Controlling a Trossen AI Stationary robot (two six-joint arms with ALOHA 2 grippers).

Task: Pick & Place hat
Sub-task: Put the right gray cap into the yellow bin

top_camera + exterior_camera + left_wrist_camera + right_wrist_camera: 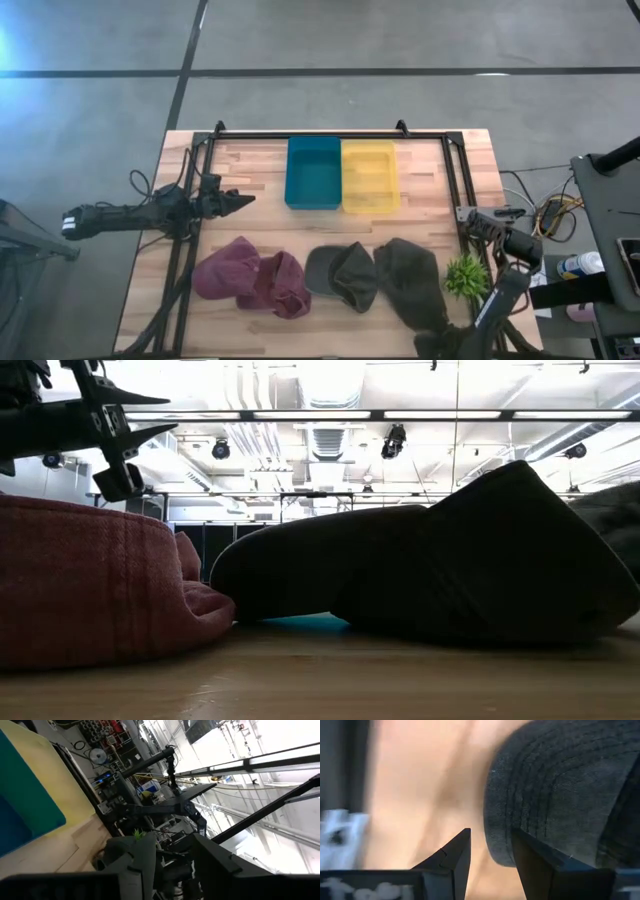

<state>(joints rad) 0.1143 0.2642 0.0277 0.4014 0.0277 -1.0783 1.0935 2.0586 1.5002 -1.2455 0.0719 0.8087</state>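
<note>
Right pincer (490, 852) open beside dark hat's (560, 785) brim.

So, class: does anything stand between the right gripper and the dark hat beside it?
Nothing visible does. The right gripper hangs with open jaws right at the edge of the dark hat, only bare table beside it. The left gripper waits near the teal bin.

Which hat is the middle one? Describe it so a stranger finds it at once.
Start at the teal bin and yellow bin at the table's far edge. Below them lies a row of hats; the grey-green hat sits mid-row, between the maroon hats and a larger dark hat.
</note>
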